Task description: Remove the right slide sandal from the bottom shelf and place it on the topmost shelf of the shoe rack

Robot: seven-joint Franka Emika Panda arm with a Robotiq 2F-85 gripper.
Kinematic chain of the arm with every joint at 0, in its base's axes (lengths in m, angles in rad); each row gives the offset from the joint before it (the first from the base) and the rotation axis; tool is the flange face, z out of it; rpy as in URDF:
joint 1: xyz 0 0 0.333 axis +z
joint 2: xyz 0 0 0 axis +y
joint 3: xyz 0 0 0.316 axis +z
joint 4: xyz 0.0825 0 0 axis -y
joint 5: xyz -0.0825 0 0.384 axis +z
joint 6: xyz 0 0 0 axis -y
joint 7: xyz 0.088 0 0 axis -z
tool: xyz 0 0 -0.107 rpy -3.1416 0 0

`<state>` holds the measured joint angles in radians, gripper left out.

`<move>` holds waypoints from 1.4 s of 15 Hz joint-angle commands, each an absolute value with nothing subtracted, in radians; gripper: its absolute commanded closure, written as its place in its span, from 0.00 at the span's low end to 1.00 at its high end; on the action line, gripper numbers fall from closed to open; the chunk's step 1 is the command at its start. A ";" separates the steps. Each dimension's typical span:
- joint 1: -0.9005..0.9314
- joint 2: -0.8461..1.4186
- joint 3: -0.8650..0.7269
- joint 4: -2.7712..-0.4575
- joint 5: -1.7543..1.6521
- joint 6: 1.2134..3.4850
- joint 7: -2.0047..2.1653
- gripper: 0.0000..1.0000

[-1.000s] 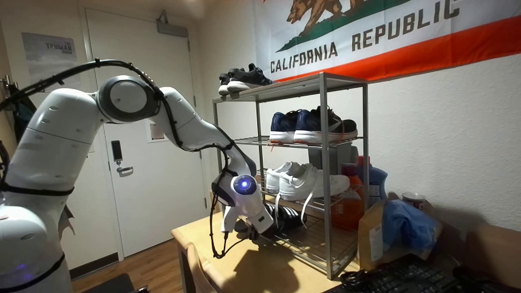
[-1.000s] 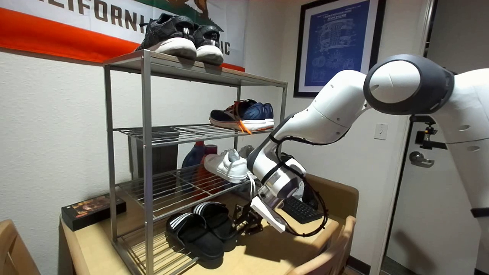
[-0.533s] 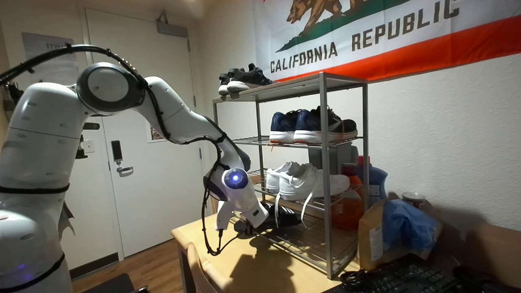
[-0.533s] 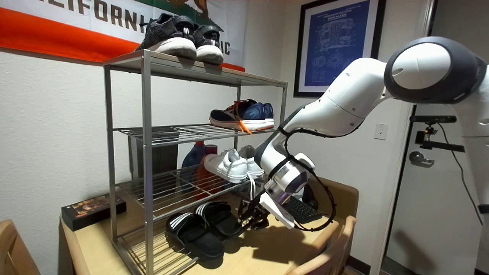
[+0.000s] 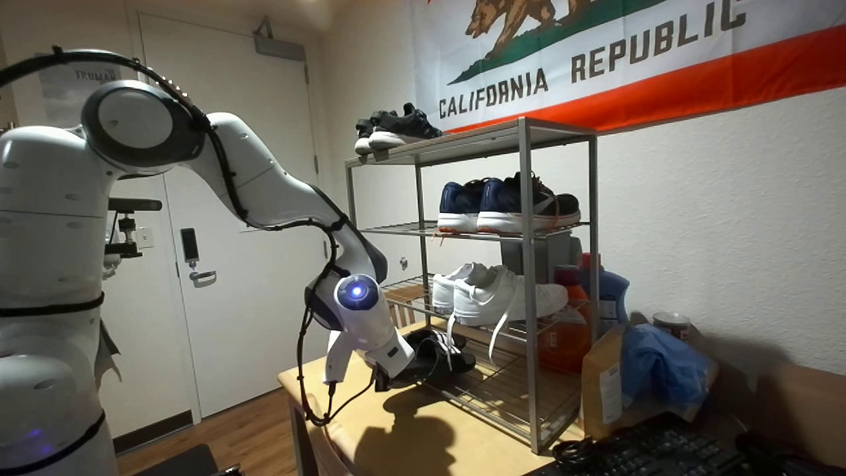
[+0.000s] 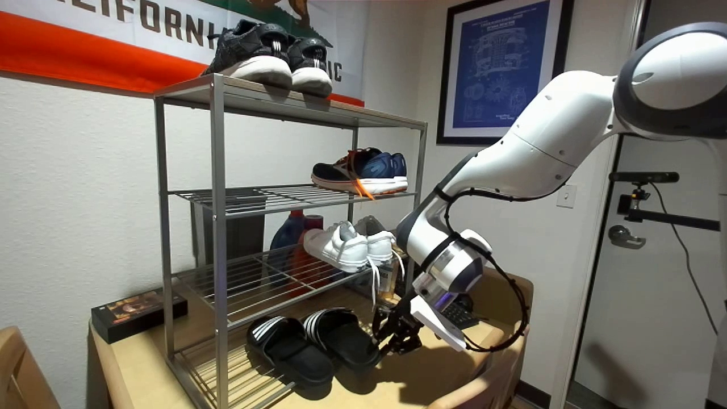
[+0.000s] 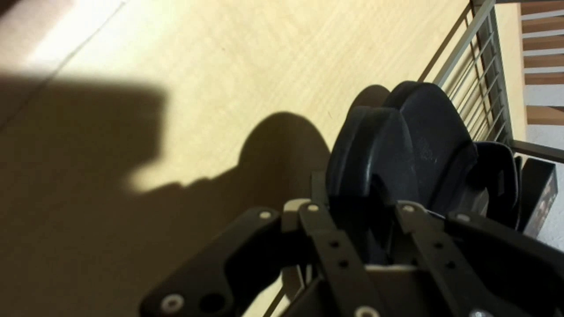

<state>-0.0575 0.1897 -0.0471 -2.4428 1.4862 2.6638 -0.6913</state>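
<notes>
My gripper [image 7: 353, 197] is shut on the heel end of the right slide sandal [image 6: 343, 339], a black slide with white stripes. In the wrist view the sole's edge sits between both fingertips. Its heel hangs out past the front of the bottom shelf [image 6: 241, 382], with a shadow on the table beneath; whether its toe touches the shelf I cannot tell. The matching slide [image 6: 298, 353] lies beside it, mostly on that shelf. Above stands the grey shoe rack [image 6: 218, 238]. Its topmost shelf [image 6: 377, 118] bears black sneakers [image 6: 261, 57] at one end.
White sneakers [image 6: 341, 247] with dangling laces stand on the tier just above the slides. Navy sneakers [image 6: 366, 173] occupy the tier over those. A wooden chair [image 6: 477, 392] is close to the table's front edge. A black box [image 6: 139, 315] lies beside the rack.
The arm has drawn back from the rack, bringing the held sandal outward and away from its mate. The matching slide has stayed where it was.
</notes>
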 commanded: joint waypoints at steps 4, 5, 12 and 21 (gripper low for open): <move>-0.046 -0.005 -0.039 -2.661 1.511 2.704 -0.798 0.93; -0.047 -0.031 -0.038 -2.687 1.513 2.705 -0.811 0.93; -0.046 -0.239 -0.035 -2.842 1.525 2.707 -0.876 0.93; -0.048 -0.304 -0.041 -2.785 1.622 2.684 -0.984 0.93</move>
